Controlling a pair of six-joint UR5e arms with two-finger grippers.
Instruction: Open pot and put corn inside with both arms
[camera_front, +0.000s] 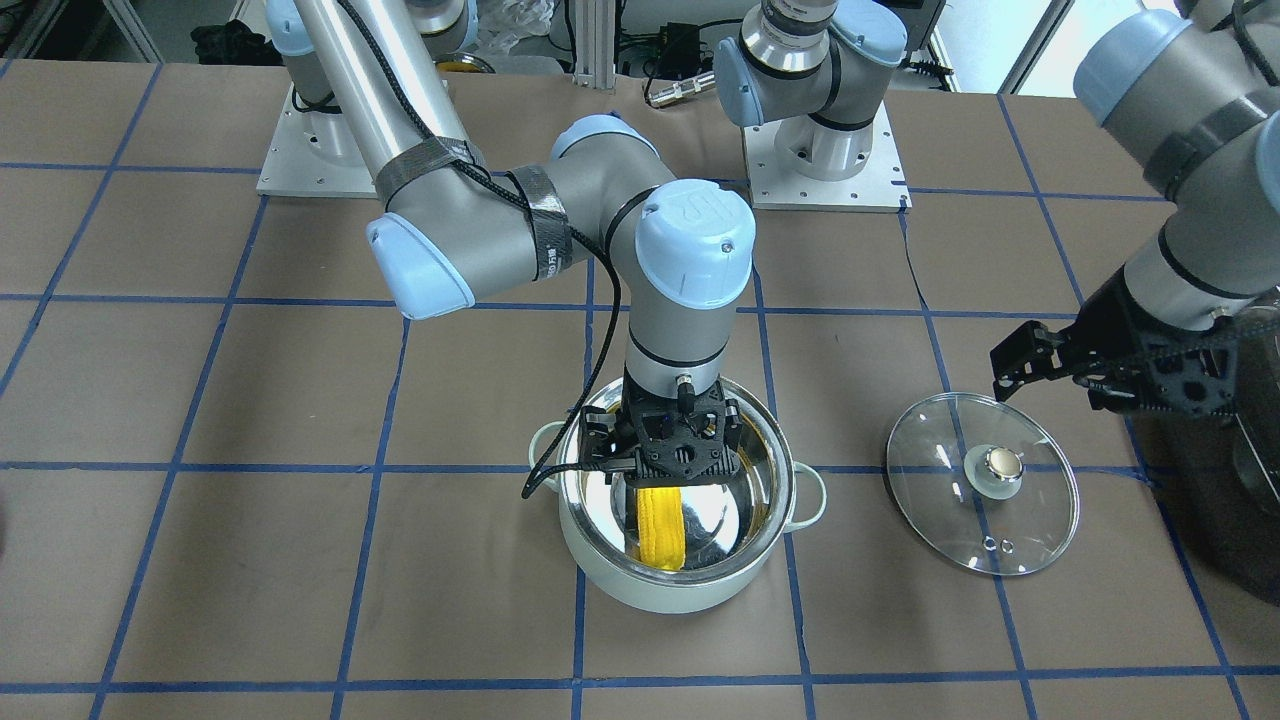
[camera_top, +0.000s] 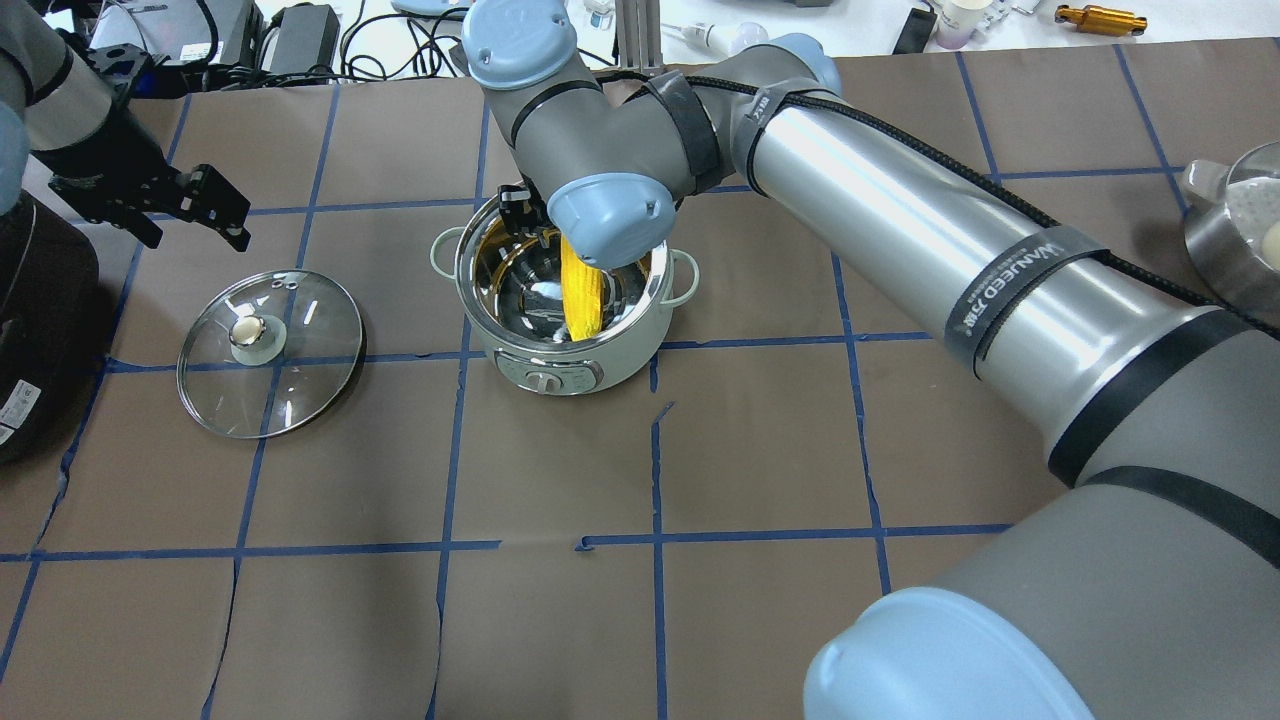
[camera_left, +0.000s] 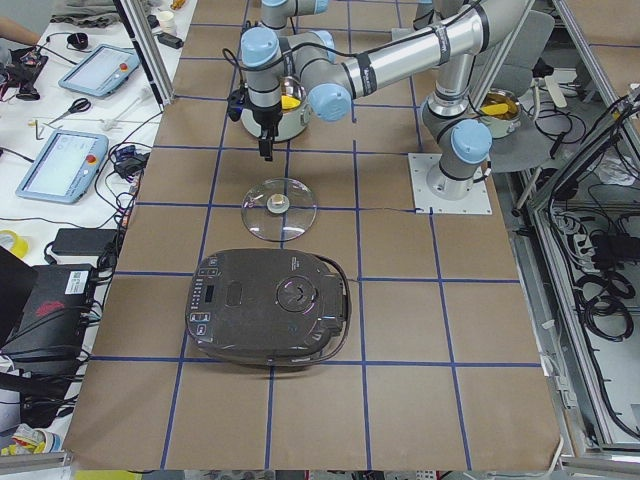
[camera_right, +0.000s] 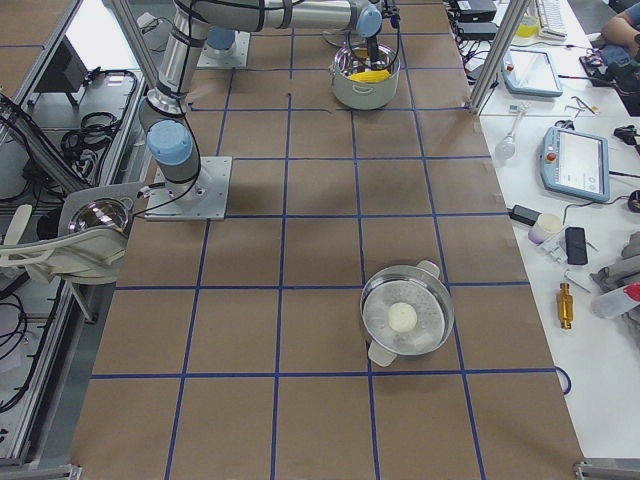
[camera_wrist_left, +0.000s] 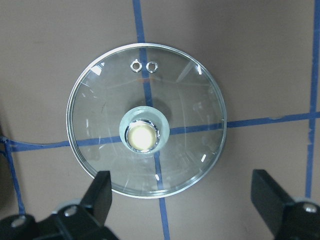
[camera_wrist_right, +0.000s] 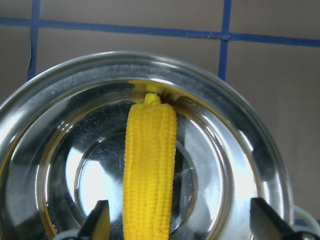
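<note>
Round pale mint-green pot (camera_front: 662, 592) with a shiny steel interior stands uncovered on the brown paper table with a blue tape grid (camera_front: 300, 560). Bright yellow tapered corn cob (camera_front: 660, 530) lies slanted inside the pot, its tip against the inner wall. Right gripper (camera_front: 668, 468) hangs directly over the pot mouth, fingers spread wide on either side of the cob, grip released. Clear glass lid (camera_front: 940, 480) with a beige knob (camera_front: 1002, 463) lies flat on the table beside the pot, apart from it. Left gripper (camera_top: 218, 205) hovers near the lid's rim, jaws wide apart, holding nothing.
</note>
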